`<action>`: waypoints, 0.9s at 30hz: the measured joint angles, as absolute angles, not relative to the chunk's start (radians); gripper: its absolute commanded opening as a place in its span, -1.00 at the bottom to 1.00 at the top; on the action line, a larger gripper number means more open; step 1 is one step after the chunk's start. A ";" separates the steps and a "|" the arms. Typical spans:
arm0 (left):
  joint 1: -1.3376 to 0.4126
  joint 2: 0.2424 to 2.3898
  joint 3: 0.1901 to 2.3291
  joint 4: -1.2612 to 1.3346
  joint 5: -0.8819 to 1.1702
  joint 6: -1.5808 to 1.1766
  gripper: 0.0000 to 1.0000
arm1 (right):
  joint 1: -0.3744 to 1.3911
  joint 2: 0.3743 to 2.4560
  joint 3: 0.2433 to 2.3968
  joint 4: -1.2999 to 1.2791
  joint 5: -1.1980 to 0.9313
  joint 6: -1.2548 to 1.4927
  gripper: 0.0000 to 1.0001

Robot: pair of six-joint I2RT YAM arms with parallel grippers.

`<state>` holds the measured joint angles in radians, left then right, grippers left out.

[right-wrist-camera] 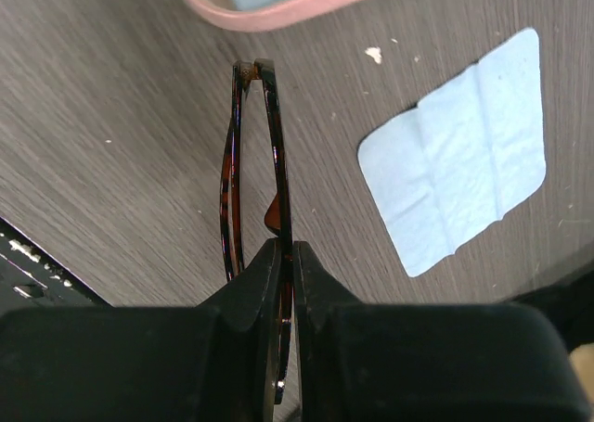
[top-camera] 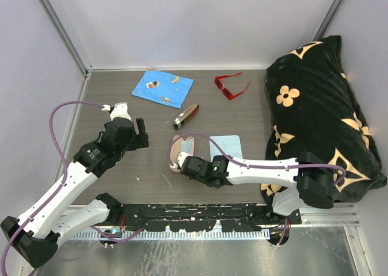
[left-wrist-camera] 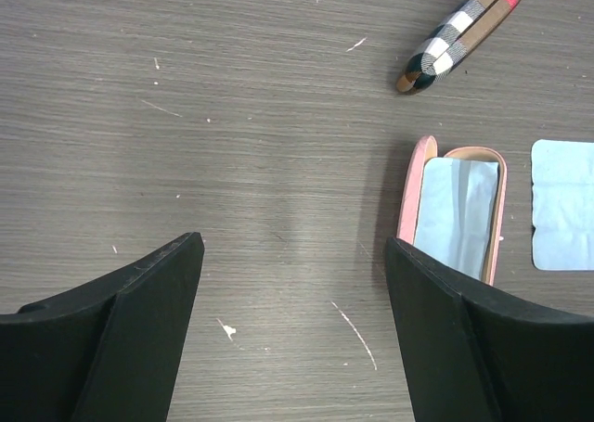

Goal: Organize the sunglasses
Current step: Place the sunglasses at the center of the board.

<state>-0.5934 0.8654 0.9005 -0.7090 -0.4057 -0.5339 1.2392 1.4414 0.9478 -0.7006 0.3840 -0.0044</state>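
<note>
**Right arm.** Your right gripper (right-wrist-camera: 287, 250) is clenched on the dark brown sunglasses (right-wrist-camera: 277, 158). The fingers pinch the folded frame edge-on, and the rest of the pair projects forward from the fingertips. This pair sits toward the near edge of the table (top-camera: 254, 118), about midway along it. Its free end is just short of the near rim of the pink case (left-wrist-camera: 408, 199). Whether the pair rests on the surface or is lifted off it cannot be told.

**Left arm.** Your left gripper (left-wrist-camera: 292, 246) is released, with the jaws standing wide apart and grasping nothing. It hangs over bare surface on the left side of the pink case.

**Second pair.** The red sunglasses (top-camera: 223, 89) lie unfolded near the far edge, right of centre, well apart from both grippers. They are near the black flowered bag (top-camera: 321, 106) that fills the right side.

**Other items.**
- The pink case lies open, showing a pale blue cloth inside.
- A light blue cloth (top-camera: 226, 147) lies flat just beside the case, toward the right edge.
- The slim checked case (top-camera: 186, 116) lies closed near the middle of the surface, beyond the pink case.
- A blue printed cloth (top-camera: 162, 88) lies near the far edge, left of centre.
</note>
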 measured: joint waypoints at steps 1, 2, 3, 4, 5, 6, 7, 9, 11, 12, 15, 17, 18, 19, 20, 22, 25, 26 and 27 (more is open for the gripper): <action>-0.593 0.865 0.900 -0.712 -0.406 -0.534 0.62 | 1.259 1.454 0.948 -0.696 0.397 -0.014 -0.73; -0.593 0.865 0.900 -0.713 -0.406 -0.534 0.62 | 1.279 1.469 0.947 -0.688 0.413 -0.026 -0.74; -0.593 0.864 0.900 -0.714 -0.405 -0.534 0.62 | 1.298 1.482 0.944 -0.680 0.426 -0.037 -0.75; -0.593 0.863 0.900 -0.715 -0.405 -0.534 0.62 | 1.321 1.496 0.940 -0.670 0.440 -0.052 -0.75; -0.593 0.862 0.900 -0.716 -0.405 -0.534 0.62 | 1.343 1.509 0.933 -0.662 0.452 -0.068 -0.75; -0.593 0.860 0.900 -0.716 -0.405 -0.534 0.62 | 1.358 1.517 0.928 -0.656 0.459 -0.082 -0.75; -0.593 0.859 0.900 -0.716 -0.405 -0.534 0.62 | 1.377 1.523 0.919 -0.649 0.467 -0.099 -0.71; -0.593 0.854 0.900 -0.716 -0.405 -0.534 0.62 | 1.412 1.523 0.902 -0.635 0.477 -0.138 -0.61; -0.593 0.849 0.900 -0.716 -0.405 -0.534 0.62 | 1.439 1.522 0.890 -0.615 0.486 -0.177 -0.46; -0.593 0.846 0.900 -0.716 -0.405 -0.534 0.62 | 1.448 1.522 0.885 -0.605 0.489 -0.195 -0.39; -0.593 0.840 0.900 -0.716 -0.405 -0.534 0.62 | 1.462 1.518 0.862 -0.561 0.497 -0.258 -0.25; -0.593 0.839 0.900 -0.716 -0.405 -0.534 0.62 | 1.462 1.518 0.842 -0.537 0.503 -0.292 -0.21; -0.593 0.839 0.900 -0.716 -0.405 -0.534 0.62 | 1.462 1.519 0.834 -0.530 0.506 -0.308 -0.19; -0.593 0.839 0.900 -0.716 -0.405 -0.534 0.62 | 1.462 1.522 0.831 -0.528 0.509 -0.317 -0.17; -0.593 0.839 0.900 -0.716 -0.405 -0.534 0.62 | 1.462 1.526 0.830 -0.527 0.513 -0.327 -0.15; -0.593 0.839 0.900 -0.716 -0.405 -0.534 0.62 | 1.462 1.528 0.830 -0.524 0.515 -0.336 -0.11; -0.593 0.839 0.900 -0.716 -0.405 -0.534 0.62 | 1.466 1.510 0.831 -0.528 0.516 -0.331 -0.07; -0.593 0.839 0.900 -0.716 -0.405 -0.534 0.62 | 1.469 1.496 0.833 -0.534 0.516 -0.326 -0.06; -0.593 0.839 0.900 -0.716 -0.405 -0.534 0.62 | 1.473 1.476 0.836 -0.544 0.516 -0.315 -0.05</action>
<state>-0.5934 0.8391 0.9005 -0.7162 -0.4049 -0.5339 1.4731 1.4761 0.8360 -0.5438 0.5159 -0.3153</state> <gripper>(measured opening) 0.809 0.462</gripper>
